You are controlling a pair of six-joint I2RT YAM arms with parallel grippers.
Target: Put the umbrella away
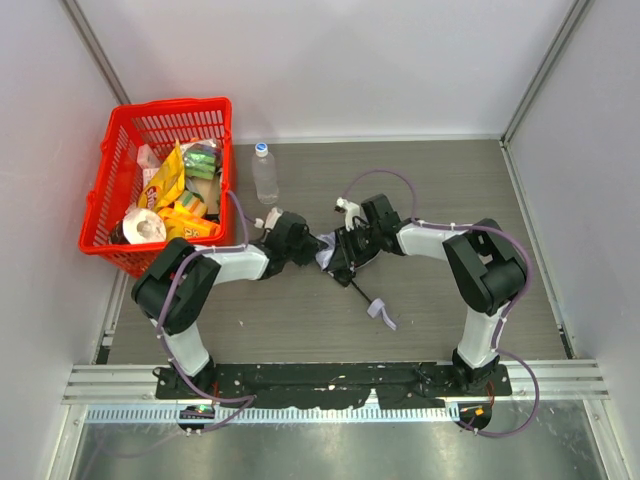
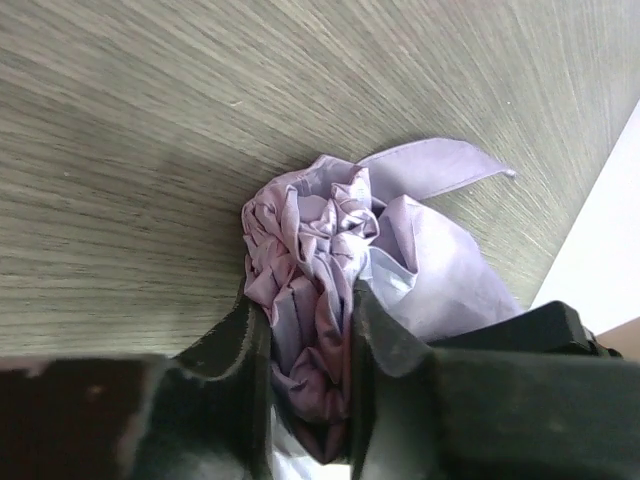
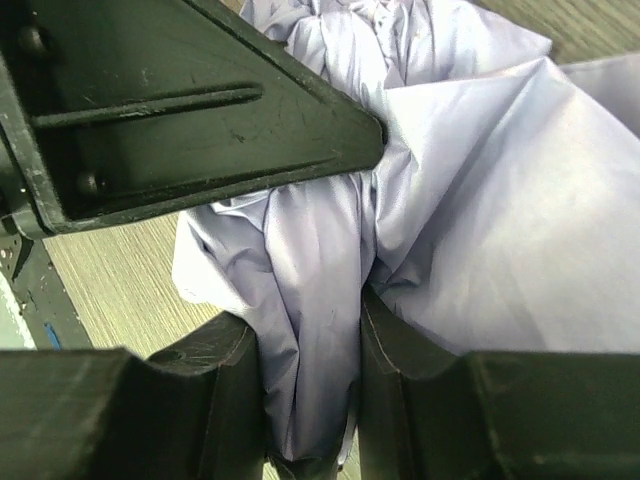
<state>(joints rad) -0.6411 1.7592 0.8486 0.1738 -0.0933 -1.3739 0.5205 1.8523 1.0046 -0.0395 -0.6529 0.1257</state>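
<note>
The umbrella (image 1: 328,253) lies bunched at the middle of the table between both grippers. Its pale lavender canopy shows in the middle of the left wrist view (image 2: 320,250) and fills the right wrist view (image 3: 470,200). Its black shaft and light strap (image 1: 381,309) trail toward the near right. My left gripper (image 1: 310,247) is shut on the folded fabric, which is pinched between its fingers (image 2: 225,345). My right gripper (image 1: 340,256) is shut on another fold of fabric between its fingers (image 3: 215,365). The left gripper's black finger (image 3: 200,110) shows in the right wrist view just above the fabric.
A red basket (image 1: 115,160) with snack packs and a paper roll stands at the far left. A clear plastic bottle (image 1: 265,173) stands upright beside it. White walls close in the back and both sides.
</note>
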